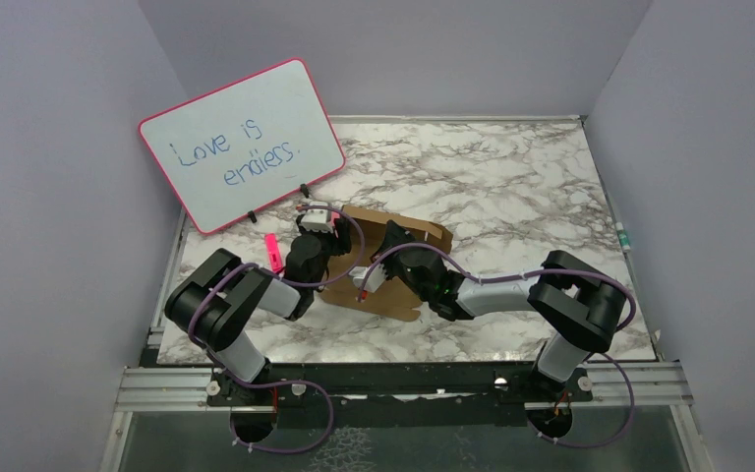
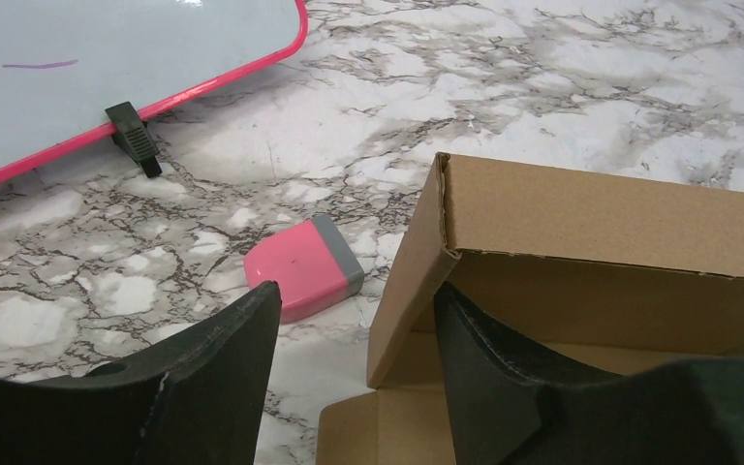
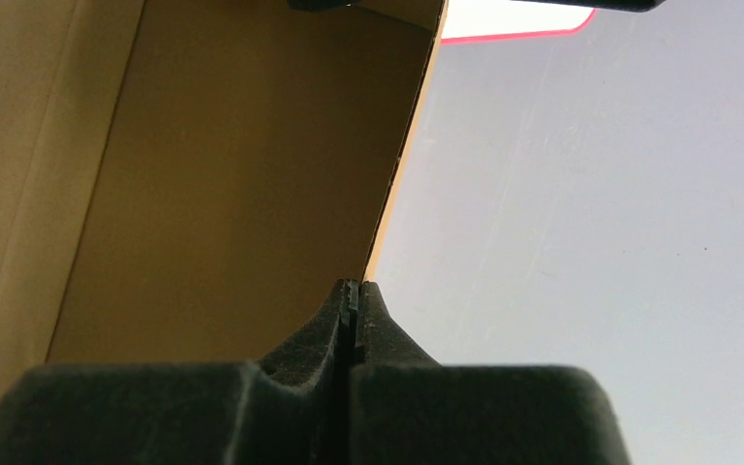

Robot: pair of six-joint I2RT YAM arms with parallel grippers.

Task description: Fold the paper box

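Observation:
The paper box [image 1: 428,236] is brown cardboard at the table's middle, partly folded with walls raised. My left gripper [image 1: 317,221] is at its far left corner. In the left wrist view it [image 2: 356,289] is open and straddles the end of a raised side wall of the box [image 2: 591,223], one finger outside over the table and one inside. My right gripper [image 1: 362,287] is at the box's far side. In the right wrist view it [image 3: 352,283] is shut, its tips at the right edge of an upright brown panel [image 3: 232,165]. I see no cardboard between its fingers.
A pink-framed whiteboard [image 1: 241,143] with blue writing leans at the back left, also in the left wrist view [image 2: 107,58]. A pink and grey eraser [image 2: 300,266] lies on the marble table [image 1: 511,177] just left of the box. Grey walls enclose the table.

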